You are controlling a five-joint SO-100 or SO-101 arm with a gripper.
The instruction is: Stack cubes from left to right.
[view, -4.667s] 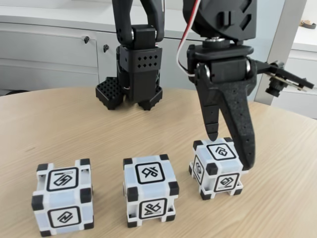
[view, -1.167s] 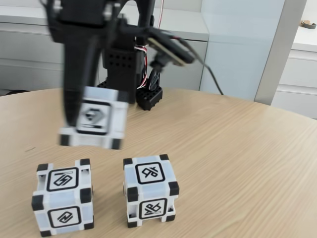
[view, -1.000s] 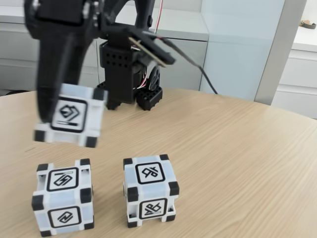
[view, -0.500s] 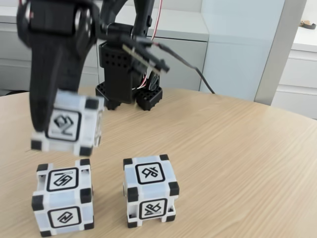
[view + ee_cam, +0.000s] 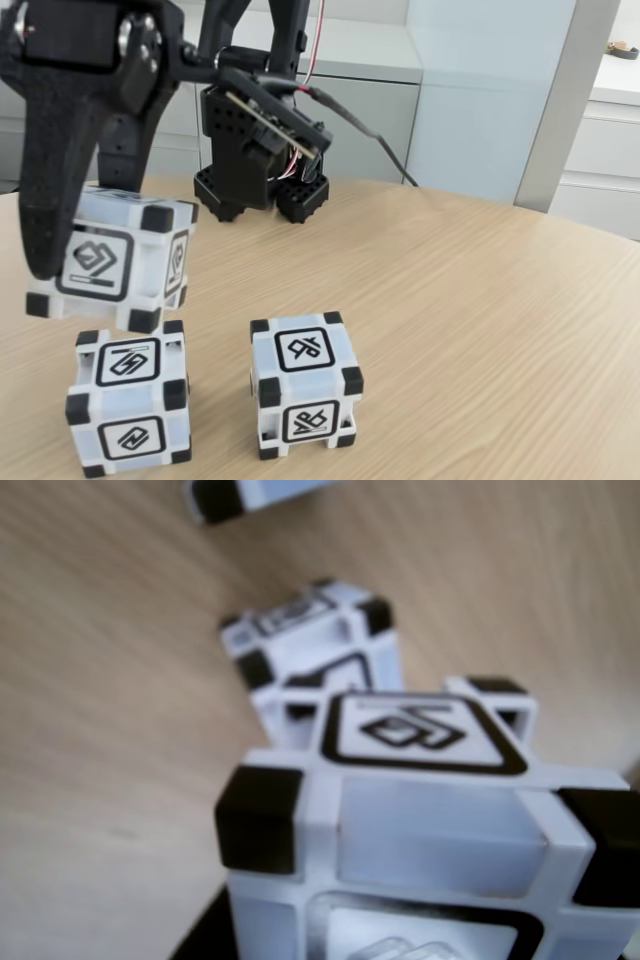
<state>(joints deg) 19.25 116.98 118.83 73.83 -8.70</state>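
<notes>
In the fixed view my black gripper (image 5: 92, 262) is shut on one cube (image 5: 112, 262), pale blue-white with black corners, and holds it slightly tilted. It hangs just over the left cube (image 5: 128, 402) on the table, shifted a little to the left; I cannot tell whether they touch. A second table cube (image 5: 305, 387) stands to the right of it. In the wrist view the held cube (image 5: 420, 810) is large in the foreground, another cube (image 5: 310, 650) lies beyond it on the wood, and a corner of a further cube (image 5: 250, 494) shows at the top edge.
The arm's black base (image 5: 258, 170) stands at the back of the round wooden table (image 5: 480, 330). A wrist camera board with its cable (image 5: 285, 115) sticks out to the right of the arm. White cabinets (image 5: 360, 80) lie behind. The table's right half is bare wood.
The cube that stood at the right has been lifted and carried left. Over the last half second it moved further left and down, close over the left cube.
</notes>
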